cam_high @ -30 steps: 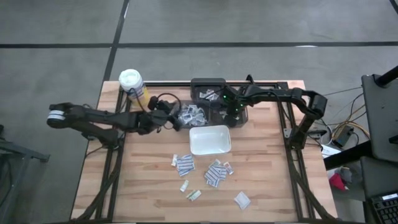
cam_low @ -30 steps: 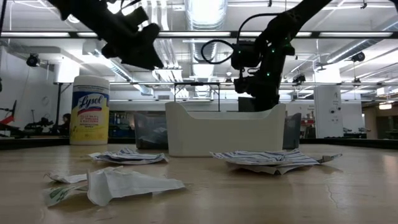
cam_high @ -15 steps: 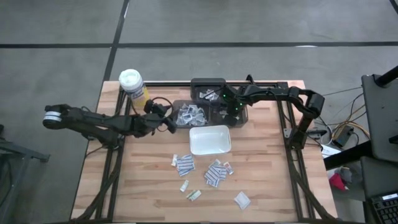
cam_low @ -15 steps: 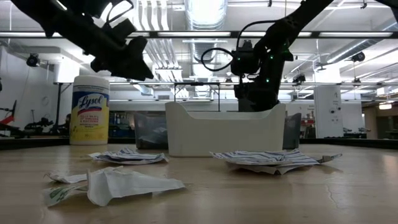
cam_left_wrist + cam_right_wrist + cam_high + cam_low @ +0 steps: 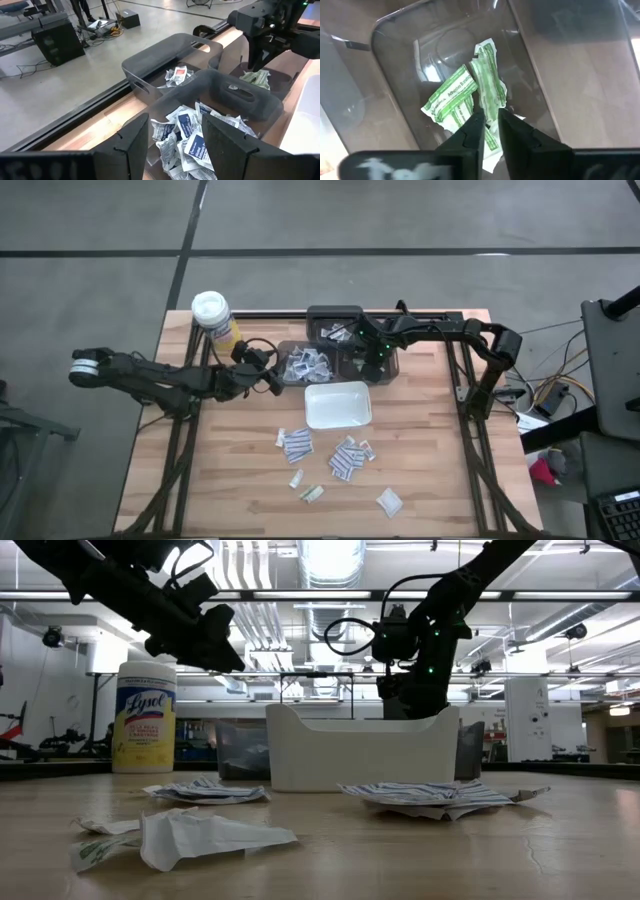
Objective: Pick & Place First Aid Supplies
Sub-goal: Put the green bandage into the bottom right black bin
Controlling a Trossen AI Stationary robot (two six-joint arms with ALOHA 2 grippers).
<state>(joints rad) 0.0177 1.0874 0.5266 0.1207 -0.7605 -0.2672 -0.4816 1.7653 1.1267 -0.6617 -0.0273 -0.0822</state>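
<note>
Right tool hangs inside a dark translucent bin at upper centre of the high view, directly over a cluster of green-printed packets on that bin's floor. Its fingers stand narrowly parted, a slim gap showing between the tips; one green packet lies in line with that gap, and whether it is pinched cannot be told.

Left tool sits left of centre in the high view, just beside a second dark bin. Its fingers are partly open and carry nothing. That bin holds a heap of white and blue packets.

A third dark bin behind the others holds a few packets.

White tray stands at centre of the desk. Loose packets lie scattered on the desk below the tray in the high view, toward lower centre.

Yellow canister with white lid stands at the desk's upper left corner.
</note>
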